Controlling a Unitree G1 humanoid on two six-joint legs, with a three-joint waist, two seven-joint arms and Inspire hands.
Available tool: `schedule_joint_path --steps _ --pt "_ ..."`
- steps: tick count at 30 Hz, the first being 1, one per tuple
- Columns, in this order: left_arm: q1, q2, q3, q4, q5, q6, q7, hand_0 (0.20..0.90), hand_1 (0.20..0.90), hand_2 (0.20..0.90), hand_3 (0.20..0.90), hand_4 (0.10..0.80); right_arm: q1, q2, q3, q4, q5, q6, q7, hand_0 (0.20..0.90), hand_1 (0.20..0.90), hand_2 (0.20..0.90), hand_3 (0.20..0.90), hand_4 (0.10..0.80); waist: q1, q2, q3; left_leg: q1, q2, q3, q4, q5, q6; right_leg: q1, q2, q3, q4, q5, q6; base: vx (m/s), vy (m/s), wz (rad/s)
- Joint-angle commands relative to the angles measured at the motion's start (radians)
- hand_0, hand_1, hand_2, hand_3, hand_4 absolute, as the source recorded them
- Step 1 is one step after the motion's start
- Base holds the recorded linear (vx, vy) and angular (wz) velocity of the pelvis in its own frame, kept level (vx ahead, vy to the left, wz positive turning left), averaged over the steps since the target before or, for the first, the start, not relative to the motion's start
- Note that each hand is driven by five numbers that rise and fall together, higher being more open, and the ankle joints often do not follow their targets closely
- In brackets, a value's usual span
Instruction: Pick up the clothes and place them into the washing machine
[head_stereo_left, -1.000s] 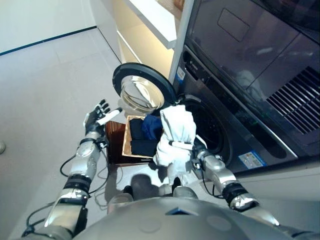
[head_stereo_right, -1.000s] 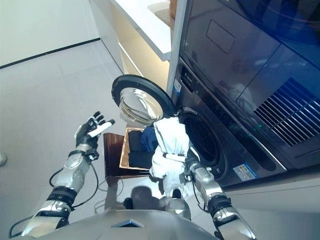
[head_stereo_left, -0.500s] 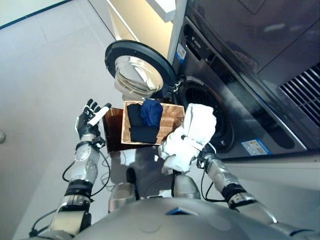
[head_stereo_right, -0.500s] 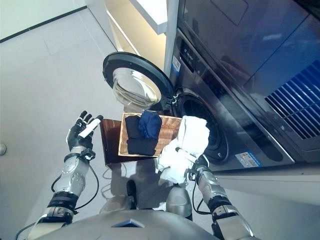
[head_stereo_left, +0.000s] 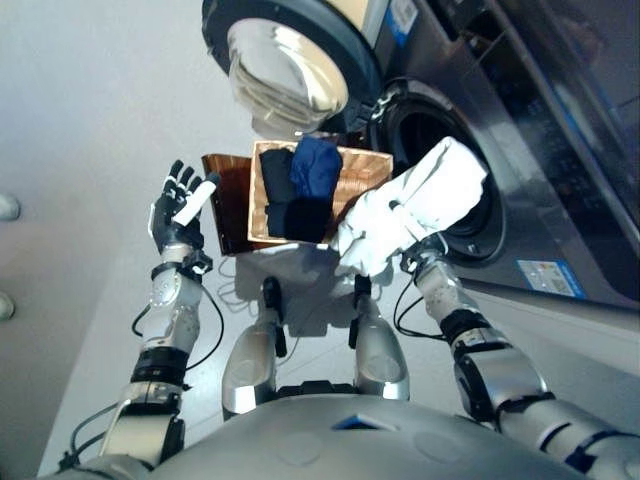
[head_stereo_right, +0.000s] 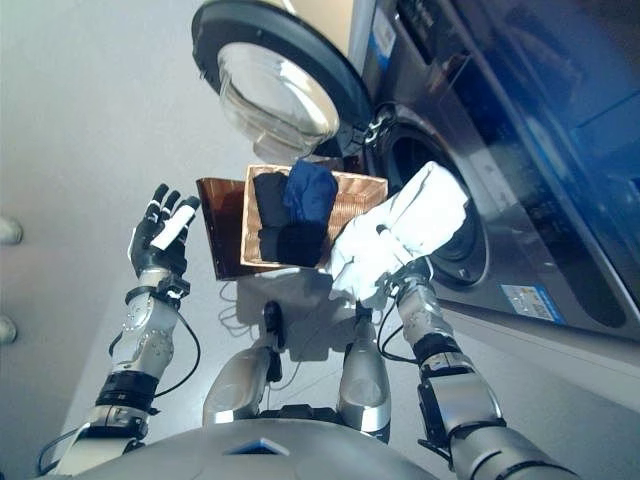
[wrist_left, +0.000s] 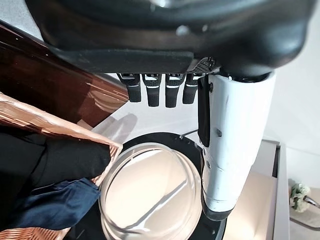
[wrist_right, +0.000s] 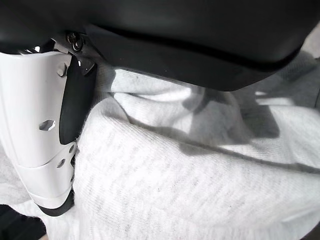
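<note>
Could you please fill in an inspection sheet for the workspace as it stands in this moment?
Surface: grey floor, basket on a brown stand.
Job's things: white garment held at the open drum; blue garment and black clothes in the wicker basket.
Clutter: nothing seen.
Hands: right hand gripping the white garment; left hand raised, open, empty.
Cables: black cables looping along both arms.
Surroundings: washing machine door swung open.
</note>
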Motion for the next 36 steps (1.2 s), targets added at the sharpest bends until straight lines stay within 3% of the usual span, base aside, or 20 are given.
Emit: schedule_joint_path --steps 1,24,33,36 --pt "-0.041 0.063 0.001 -0.172 -0.007 -0.122 -0.022 0.9 0.9 0.9 0.9 0.8 -0.134 -0.034 -0.056 0.015 0.09 -0.101 0.002 0.2 0.2 0.2 0.2 0.3 0.022 -0.021 -0.044 -0.122 -0.01 -0.055 0.117 -0.062 -0.01 -0.047 -0.083 -0.007 0.09 -0.065 0.018 -0.044 -0.009 0.04" --pt "-0.049 0.093 -0.039 -0.344 -0.046 -0.142 -0.039 0.9 0.9 0.9 0.9 0.8 -0.378 -0.228 -0.258 0.167 0.392 -0.19 -0.043 0.2 0.2 0.2 0.2 0.3 0.057 0.052 -0.032 -0.293 -0.028 -0.065 0.109 -0.038 -0.018 -0.243 -0.085 0.005 0.132 -0.066 0.015 -0.027 -0.003 0.04" --pt "-0.028 0.104 -0.023 -0.33 -0.049 -0.145 -0.032 0.9 0.9 0.9 0.9 0.8 -0.37 -0.282 -0.323 0.16 0.447 -0.237 -0.063 0.2 0.2 0.2 0.2 0.3 0.047 0.054 -0.058 -0.314 -0.03 -0.067 0.097 -0.032 -0.022 -0.268 -0.082 0.003 0.129 -0.065 0.017 0.006 -0.005 0.02" --pt "-0.013 0.117 -0.01 -0.326 -0.047 -0.142 -0.038 0.9 0.9 0.9 0.9 0.8 -0.371 -0.343 -0.345 0.17 0.449 -0.242 -0.074 0.2 0.2 0.2 0.2 0.3 0.044 0.053 -0.07 -0.321 -0.032 -0.068 0.085 -0.028 -0.024 -0.275 -0.083 0.001 0.122 -0.063 0.021 0.01 -0.004 0.01"
